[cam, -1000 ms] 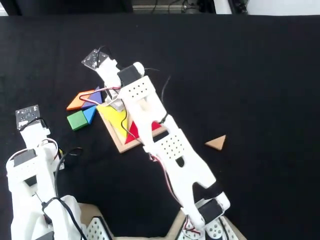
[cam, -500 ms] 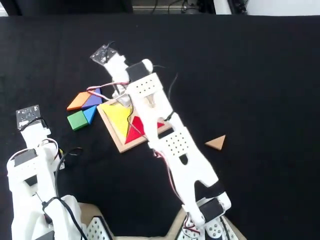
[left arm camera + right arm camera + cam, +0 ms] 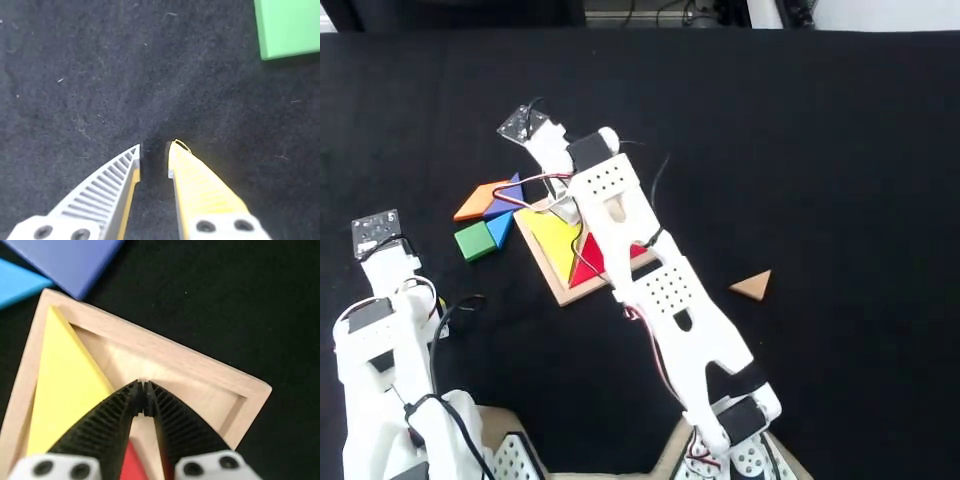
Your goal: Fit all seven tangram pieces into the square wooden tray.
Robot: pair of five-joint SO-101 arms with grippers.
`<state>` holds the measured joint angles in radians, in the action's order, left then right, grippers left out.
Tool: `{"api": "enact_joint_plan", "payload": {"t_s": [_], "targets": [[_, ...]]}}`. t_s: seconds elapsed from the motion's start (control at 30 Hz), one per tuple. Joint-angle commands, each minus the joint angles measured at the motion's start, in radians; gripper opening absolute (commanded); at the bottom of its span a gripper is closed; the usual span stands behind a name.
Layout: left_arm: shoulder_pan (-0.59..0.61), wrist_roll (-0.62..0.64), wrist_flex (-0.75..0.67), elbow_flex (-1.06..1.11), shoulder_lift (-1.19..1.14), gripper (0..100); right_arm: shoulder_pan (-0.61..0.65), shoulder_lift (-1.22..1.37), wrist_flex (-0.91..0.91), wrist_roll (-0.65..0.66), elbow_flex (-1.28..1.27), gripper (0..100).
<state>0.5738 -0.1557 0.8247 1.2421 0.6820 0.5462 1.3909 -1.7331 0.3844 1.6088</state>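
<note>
The square wooden tray (image 3: pixel 557 292) lies left of centre, holding a yellow triangle (image 3: pixel 556 234) and a red triangle (image 3: pixel 588 264). My right gripper (image 3: pixel 560 207) is shut and empty, its tips (image 3: pixel 143 392) down at the tray's bare floor (image 3: pixel 200 400) beside the yellow triangle (image 3: pixel 65 375). Just outside the tray lie an orange piece (image 3: pixel 480 200), a purple-blue piece (image 3: pixel 511 189), a light blue piece (image 3: pixel 500 228) and a green square (image 3: pixel 473 241). A tan triangle (image 3: pixel 752 285) lies alone at the right. My left gripper (image 3: pixel 156 149) hovers over black cloth, all but shut, short of the green square (image 3: pixel 287 27).
Black cloth (image 3: pixel 800 150) covers the whole table. The right arm (image 3: pixel 660 290) stretches across the tray's near right part and hides some of it. The left arm (image 3: pixel 380 330) stands at the near left edge.
The right arm's wrist swung a little to the right, then back and down slightly, leaving more of the yellow triangle in view. The left arm has not moved.
</note>
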Motion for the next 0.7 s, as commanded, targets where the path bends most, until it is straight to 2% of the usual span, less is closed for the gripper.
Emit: {"api": "enact_joint_plan", "payload": {"t_s": [0.0, 0.17, 0.33, 0.47, 0.6, 0.67], "targets": [[0.008, 0.002, -0.012, -0.018, 0.017, 11, 0.049, -0.091, -0.035, 0.008, -0.125, 1.1], [0.008, 0.002, -0.012, -0.018, 0.017, 11, 0.057, -0.183, -0.035, -0.002, -0.269, 1.1], [0.008, 0.002, -0.012, -0.018, 0.017, 11, 0.011, -0.358, -0.035, -0.057, -0.397, 1.1], [0.008, 0.002, -0.012, -0.018, 0.017, 11, -0.071, -0.467, -0.020, -0.052, -0.507, 1.1], [0.008, 0.002, -0.012, -0.018, 0.017, 11, -0.204, -0.461, 0.069, -0.048, -0.607, 1.1], [-0.012, 0.002, -0.012, -0.018, 0.017, 11, -0.232, -0.446, 0.098, -0.048, -0.647, 1.1]]}}
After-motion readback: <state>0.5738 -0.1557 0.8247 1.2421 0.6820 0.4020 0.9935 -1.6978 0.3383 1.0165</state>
